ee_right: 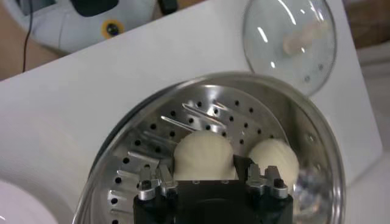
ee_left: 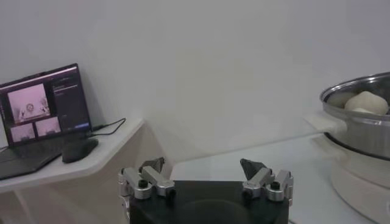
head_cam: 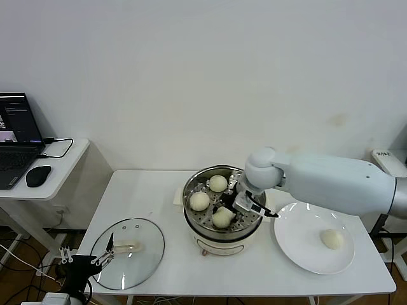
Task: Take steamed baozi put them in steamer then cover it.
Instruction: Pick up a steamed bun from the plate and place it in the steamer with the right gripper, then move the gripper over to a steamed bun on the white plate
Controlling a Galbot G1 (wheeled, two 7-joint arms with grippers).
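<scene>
The steamer stands mid-table, a shiny pot on a cream base. Three steamed baozi lie on its perforated tray: one at the back, one on the left, one at the front. My right gripper reaches into the pot and is shut on the front baozi, its fingers pressed against both sides. Another baozi lies just beside it. A fourth baozi rests on the white plate. The glass cover lies flat at the table's front left. My left gripper hangs open, empty, by that corner.
A side table at the far left carries a laptop and a mouse. The white plate sits right of the steamer near the table's right edge. The right arm spans over the plate's back part.
</scene>
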